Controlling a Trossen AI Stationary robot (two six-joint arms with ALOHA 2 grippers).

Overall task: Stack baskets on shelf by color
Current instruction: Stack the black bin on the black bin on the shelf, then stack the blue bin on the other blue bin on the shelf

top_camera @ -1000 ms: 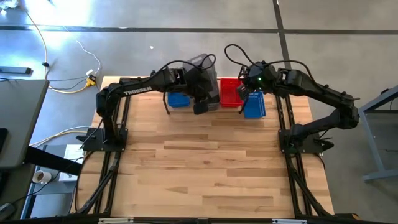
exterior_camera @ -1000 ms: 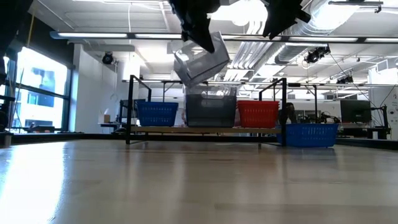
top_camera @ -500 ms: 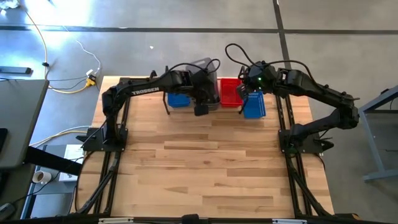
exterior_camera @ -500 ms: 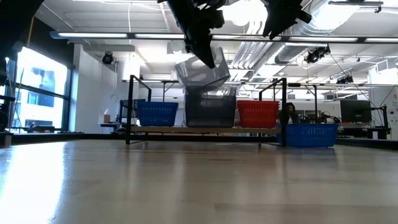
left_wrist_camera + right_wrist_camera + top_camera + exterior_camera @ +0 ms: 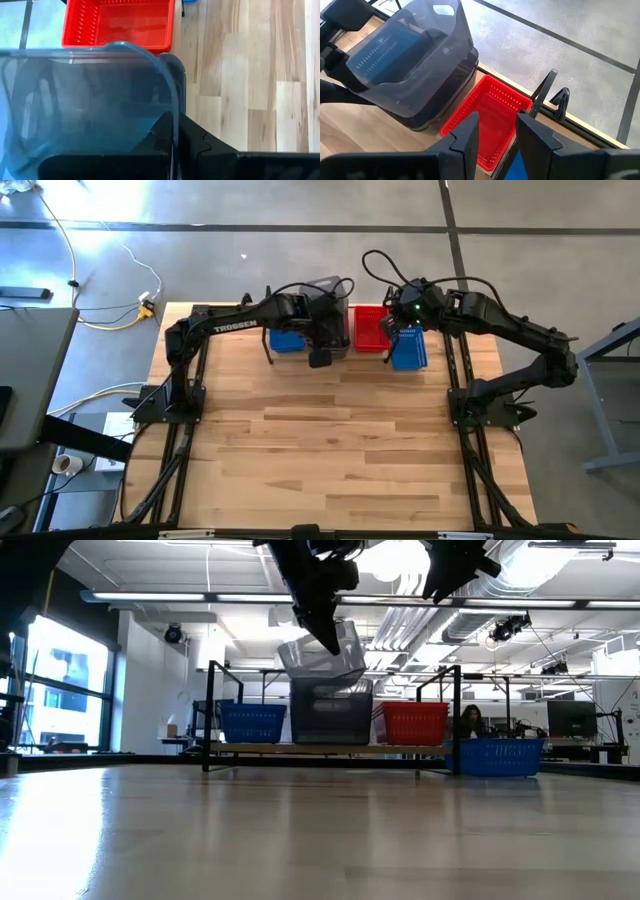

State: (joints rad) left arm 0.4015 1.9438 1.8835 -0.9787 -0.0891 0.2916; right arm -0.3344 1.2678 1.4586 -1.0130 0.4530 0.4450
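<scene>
My left gripper (image 5: 175,145) is shut on a smoky grey basket (image 5: 322,650), carried tilted just over the grey baskets (image 5: 332,712) that stand in the middle of the black wire shelf (image 5: 210,715). On the shelf a blue basket (image 5: 252,722) stands to the left of them and a red basket (image 5: 415,723) to the right. Another blue basket (image 5: 500,755) rests on the table by the shelf's right post. My right gripper (image 5: 497,135) is open and hovers above the red basket (image 5: 492,115), touching nothing. My left gripper holds the grey basket by the upper edge of its near wall (image 5: 173,122), one finger inside the basket and one outside. The fingers (image 5: 200,145) slant in from above and from the left. The basket is lifted clear and tilted, its bottom close over the grey stack.
The shelf stands along the table's far edge (image 5: 330,305), its upright posts (image 5: 458,715) at either end. The bare wooden tabletop (image 5: 320,440) stretches from the shelf to the near edge. Black arm rails (image 5: 180,440) run along both sides.
My left gripper has carried the grey basket almost straight down toward the grey stack on the shelf. The basket has tipped nearer to level and now hangs lower, just over the stack's rim.
</scene>
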